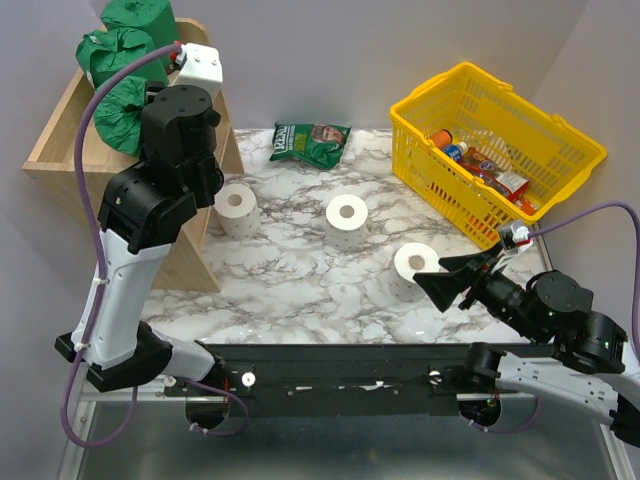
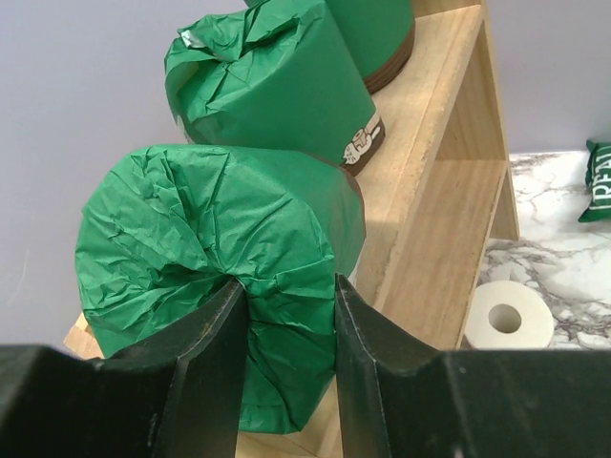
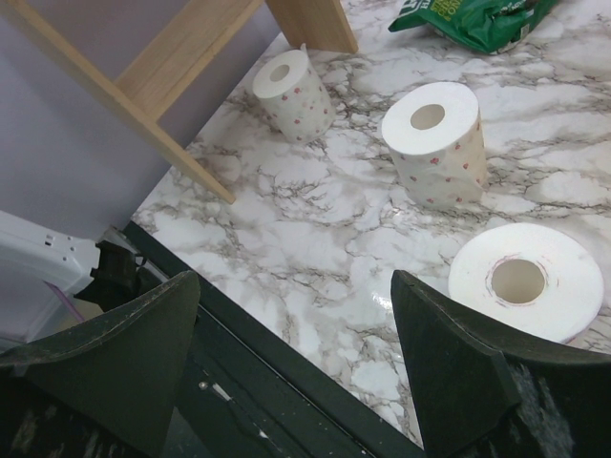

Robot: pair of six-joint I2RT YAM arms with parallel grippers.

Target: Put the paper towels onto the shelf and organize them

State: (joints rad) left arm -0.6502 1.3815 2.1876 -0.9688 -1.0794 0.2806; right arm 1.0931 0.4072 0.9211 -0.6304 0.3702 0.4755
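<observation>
Three green-wrapped rolls lie on the top tray of the wooden shelf (image 1: 60, 150): far (image 1: 140, 15), middle (image 1: 120, 52), near (image 1: 122, 112). My left gripper (image 2: 286, 286) is partly open around the crumpled end of the near green roll (image 2: 220, 258), which rests on the tray (image 2: 430, 191). In the top view my wrist hides it. Three bare white rolls stand on the table: left (image 1: 238, 208), middle (image 1: 348, 220), right (image 1: 415, 268). My right gripper (image 1: 430, 272) is open and empty, raised beside the right white roll (image 3: 525, 281).
A yellow basket (image 1: 495, 150) with bottles and packets stands at the back right. A flat green snack bag (image 1: 312, 143) lies at the back middle. The shelf's leg (image 3: 181, 48) stands near the left white roll (image 3: 291, 91).
</observation>
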